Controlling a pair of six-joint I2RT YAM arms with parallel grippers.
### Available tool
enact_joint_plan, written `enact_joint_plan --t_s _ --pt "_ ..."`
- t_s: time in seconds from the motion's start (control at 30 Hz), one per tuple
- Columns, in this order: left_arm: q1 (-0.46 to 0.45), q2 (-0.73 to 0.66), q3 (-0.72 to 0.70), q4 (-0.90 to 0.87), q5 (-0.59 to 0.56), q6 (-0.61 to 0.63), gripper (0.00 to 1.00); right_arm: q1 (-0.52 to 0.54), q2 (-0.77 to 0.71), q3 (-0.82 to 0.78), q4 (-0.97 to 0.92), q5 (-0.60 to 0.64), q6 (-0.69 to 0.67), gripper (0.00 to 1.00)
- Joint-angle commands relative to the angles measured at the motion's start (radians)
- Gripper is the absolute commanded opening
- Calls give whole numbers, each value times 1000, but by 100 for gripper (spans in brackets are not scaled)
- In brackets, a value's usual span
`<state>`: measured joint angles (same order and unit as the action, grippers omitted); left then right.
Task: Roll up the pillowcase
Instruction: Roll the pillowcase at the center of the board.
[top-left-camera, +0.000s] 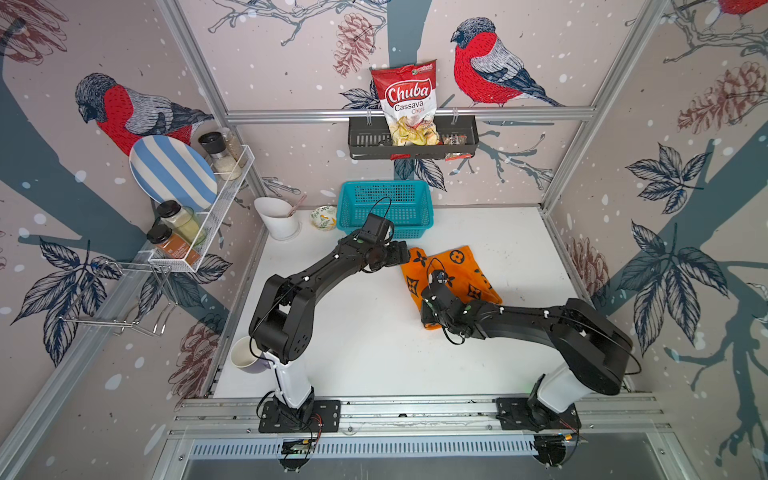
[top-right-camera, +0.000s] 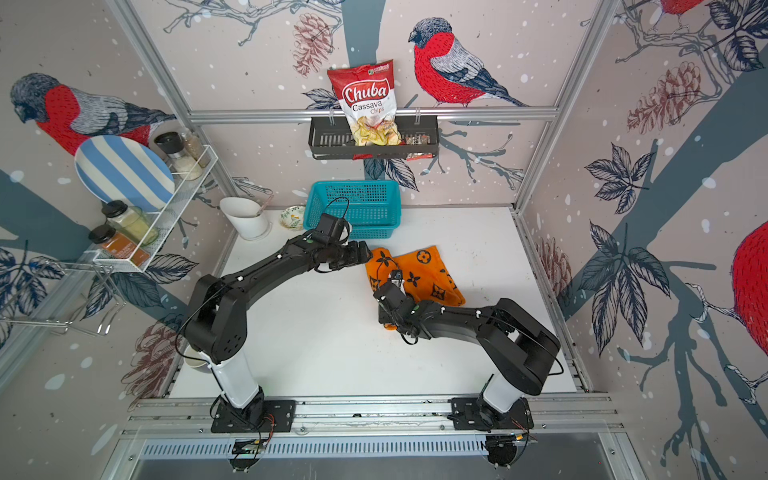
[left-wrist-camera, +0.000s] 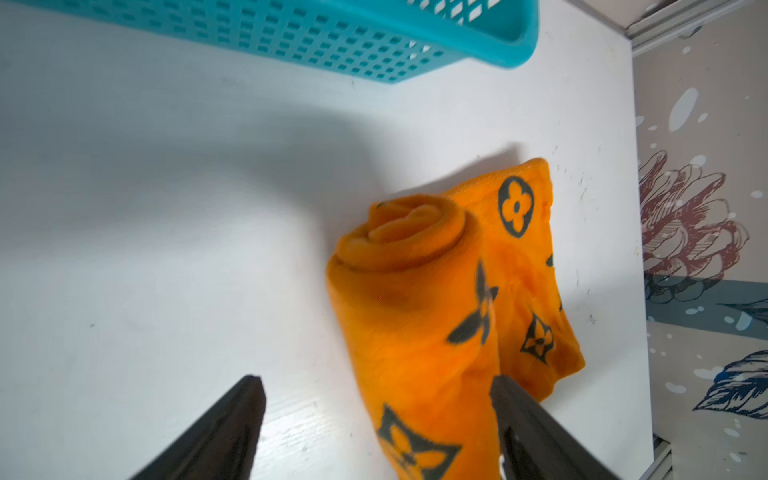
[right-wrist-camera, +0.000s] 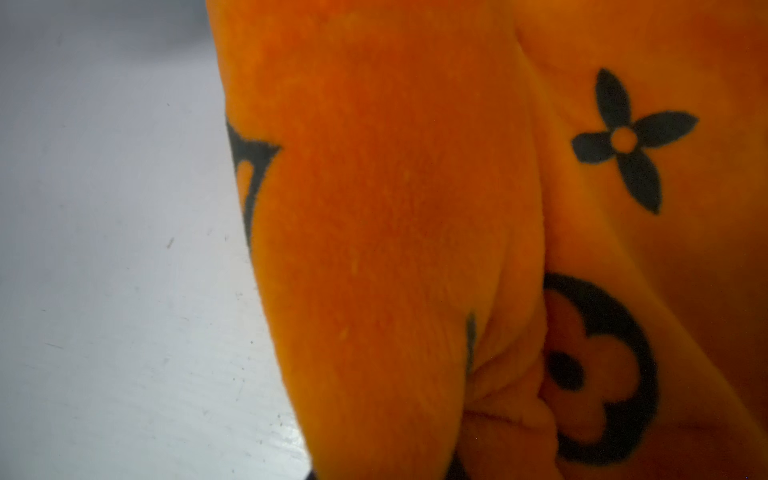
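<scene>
The orange pillowcase (top-left-camera: 455, 272) with black flower prints lies right of the table's middle. Its left part is wound into a roll (left-wrist-camera: 411, 299), and a flat flap (top-right-camera: 432, 270) lies to the roll's right. My left gripper (top-left-camera: 405, 254) is at the roll's far end, open wide. In the left wrist view the roll sits between its fingertips (left-wrist-camera: 253, 395), closer to one of them. My right gripper (top-left-camera: 430, 320) is at the near end, shut on puckered pillowcase (right-wrist-camera: 395, 199) fabric that fills the right wrist view and hides its fingers almost fully.
A teal basket (top-left-camera: 384, 208) stands just behind the left gripper, with a small patterned bowl (top-left-camera: 324, 217) and a white cup (top-left-camera: 276, 218) to its left. A mug (top-left-camera: 245, 355) sits by the left arm's base. A wire rack (top-left-camera: 199, 224) hangs on the left wall.
</scene>
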<state>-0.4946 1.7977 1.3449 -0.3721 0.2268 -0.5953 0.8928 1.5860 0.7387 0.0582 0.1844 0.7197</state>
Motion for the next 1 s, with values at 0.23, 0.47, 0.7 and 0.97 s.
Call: enact_joint_plan --t_s 0.23,0.47,0.7,0.97 --pt "-52 43 -59 159 60 -59 90 -327 -25 -192 263 -657 96 10" --pt "-97 161 69 166 61 -66 91 -495 32 -183 217 -819 -12 15" --pt "-124 321 178 114 51 -62 87 -544 41 -151 134 -817 -95 34" --pt "-142 370 192 112 55 -71 86 -473 -143 -115 -91 -435 -177 100"
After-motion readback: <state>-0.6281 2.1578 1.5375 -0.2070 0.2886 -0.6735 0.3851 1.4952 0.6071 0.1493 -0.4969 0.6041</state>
